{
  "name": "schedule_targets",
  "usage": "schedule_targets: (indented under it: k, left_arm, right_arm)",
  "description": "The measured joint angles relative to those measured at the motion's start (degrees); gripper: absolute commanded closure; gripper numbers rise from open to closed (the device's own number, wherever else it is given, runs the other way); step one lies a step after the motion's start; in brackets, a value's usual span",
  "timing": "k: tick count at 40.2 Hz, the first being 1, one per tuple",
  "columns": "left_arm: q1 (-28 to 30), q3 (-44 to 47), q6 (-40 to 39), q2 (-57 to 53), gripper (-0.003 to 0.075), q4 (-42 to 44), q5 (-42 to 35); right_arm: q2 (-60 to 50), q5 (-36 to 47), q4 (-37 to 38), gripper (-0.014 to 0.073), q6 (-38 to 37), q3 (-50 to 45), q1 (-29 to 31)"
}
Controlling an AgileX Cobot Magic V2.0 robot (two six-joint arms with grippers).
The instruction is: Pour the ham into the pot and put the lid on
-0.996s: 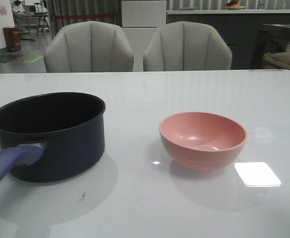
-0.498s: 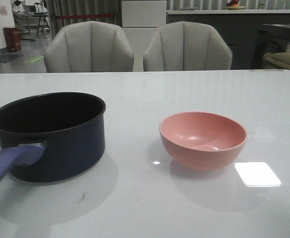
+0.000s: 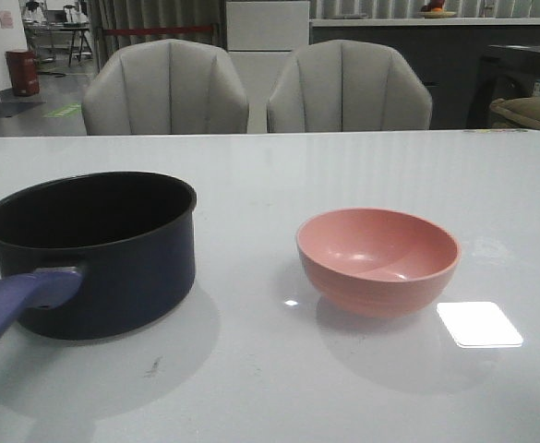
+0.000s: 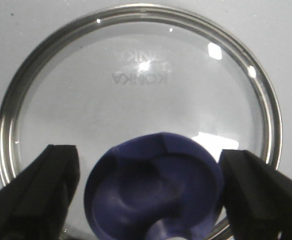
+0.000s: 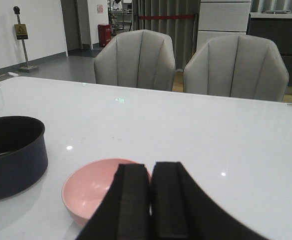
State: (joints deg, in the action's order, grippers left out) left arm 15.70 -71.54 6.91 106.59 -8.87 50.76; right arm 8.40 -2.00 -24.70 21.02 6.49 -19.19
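— Front view first: what does it give?

— It shows the pot [image 3: 90, 254] on the white table [image 3: 343, 175], its purplish handle [image 3: 20, 300] reaching toward the camera, and the pink bowl [image 3: 378, 260] well apart from the pot, on the side away from the handle. Neither arm appears there, nor the lid.

— And the wrist views?

— Only the left wrist view shows the lid [image 4: 136, 100]: clear glass, shiny metal rim, faint lettering, lying flat on the table. The left gripper [image 4: 150, 192] hangs over it, spread wide, one finger either side of the dark blue knob [image 4: 153, 192] without touching it.

— The right one?

— The right gripper [image 5: 151, 200] has its fingers pressed together on nothing, near the bowl [image 5: 93, 192], with the pot [image 5: 13, 155] beyond the bowl. The pot's inside looks dark; whether ham lies in it cannot be told.
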Motion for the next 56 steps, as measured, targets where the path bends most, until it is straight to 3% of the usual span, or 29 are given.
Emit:
schedule_targets:
  k: [22, 38, 56]
  left_arm:
    - [-0.09, -1.47, 0.0, -0.11, 0.0328, -0.78, 0.56]
    - [-1.58, -7.15, 1.54, -7.01, 0.0328, -1.81, 3.29]
    - [-24.75, -16.1, 2.96, -10.2, 0.0328, -0.74, 8.66]
  right_arm:
    - [0.0, 0.0, 0.0, 0.0443, 0.0, 0.0, 0.0]
    - [0.0, 0.0, 0.0, 0.0443, 0.0, 0.0, 0.0]
    - [0.0, 0.0, -0.09, 0.0443, 0.0, 0.0, 0.0]
